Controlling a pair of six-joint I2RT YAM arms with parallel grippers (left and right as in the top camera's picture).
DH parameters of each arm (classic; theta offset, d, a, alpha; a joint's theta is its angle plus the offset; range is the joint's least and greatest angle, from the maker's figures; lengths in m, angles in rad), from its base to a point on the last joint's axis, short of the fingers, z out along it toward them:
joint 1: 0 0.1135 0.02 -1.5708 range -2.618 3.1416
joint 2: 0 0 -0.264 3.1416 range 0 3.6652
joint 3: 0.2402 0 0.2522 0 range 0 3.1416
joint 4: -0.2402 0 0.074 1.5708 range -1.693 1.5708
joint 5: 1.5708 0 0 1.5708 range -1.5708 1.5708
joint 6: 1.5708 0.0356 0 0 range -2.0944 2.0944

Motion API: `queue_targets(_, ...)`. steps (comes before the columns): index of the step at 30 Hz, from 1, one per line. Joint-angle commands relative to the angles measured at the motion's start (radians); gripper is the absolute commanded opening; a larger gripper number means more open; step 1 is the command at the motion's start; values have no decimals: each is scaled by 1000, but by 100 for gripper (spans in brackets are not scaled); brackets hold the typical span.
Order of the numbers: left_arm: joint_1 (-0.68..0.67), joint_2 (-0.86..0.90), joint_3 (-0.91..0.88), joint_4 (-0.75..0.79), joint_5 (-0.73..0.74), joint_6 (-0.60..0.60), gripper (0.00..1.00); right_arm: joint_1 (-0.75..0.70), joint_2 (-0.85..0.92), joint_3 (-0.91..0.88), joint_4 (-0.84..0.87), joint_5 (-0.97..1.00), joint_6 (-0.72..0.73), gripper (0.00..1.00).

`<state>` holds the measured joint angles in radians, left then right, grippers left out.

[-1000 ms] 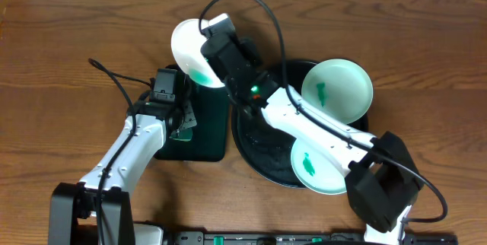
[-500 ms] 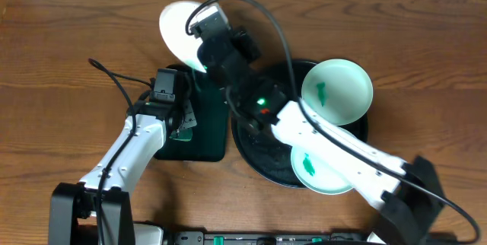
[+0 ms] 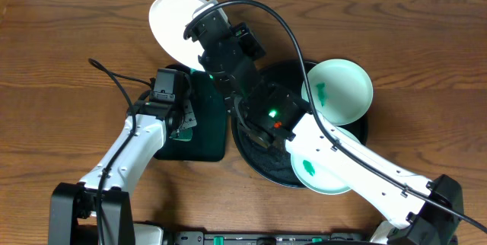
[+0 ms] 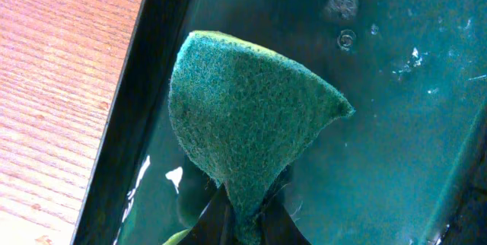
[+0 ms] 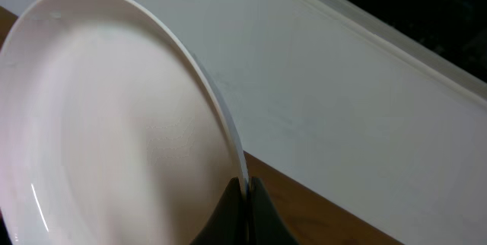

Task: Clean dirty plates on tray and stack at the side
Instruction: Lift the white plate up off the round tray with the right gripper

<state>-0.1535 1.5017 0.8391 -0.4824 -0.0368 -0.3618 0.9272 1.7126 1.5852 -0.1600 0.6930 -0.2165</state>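
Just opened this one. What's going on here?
The right gripper is shut on the rim of the white plate, holding it tilted over the wooden table beyond the small rectangular tray. The left gripper pinches a green scouring pad over that tray, which holds water. The far mint-green plate and the near mint-green plate, each with a green smear, lie on the round black tray, not yet cleaned.

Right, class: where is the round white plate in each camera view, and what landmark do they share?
Overhead: round white plate at top, left of centre, rim in the right pincer.
Left wrist: not in it; green scouring pad instead.
Right wrist: fills the left half.
Shared landmark: brown wooden table.
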Motion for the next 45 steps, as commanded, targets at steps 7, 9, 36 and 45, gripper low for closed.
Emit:
queue_targets(7,1,-8,-17,-2,-16,9,8,3,2,17,-8,13,-47,1)
queue_targets(9,1,-8,-17,-2,-16,9,7,3,7,17,-8,14,-65,1)
queue_targets(36,1,-8,-17,-2,-16,9,8,17,102,17,71,70,-306,1)
queue_targets(45,1,-8,-17,-2,-16,9,8,17,106,17,58,54,-207,1)
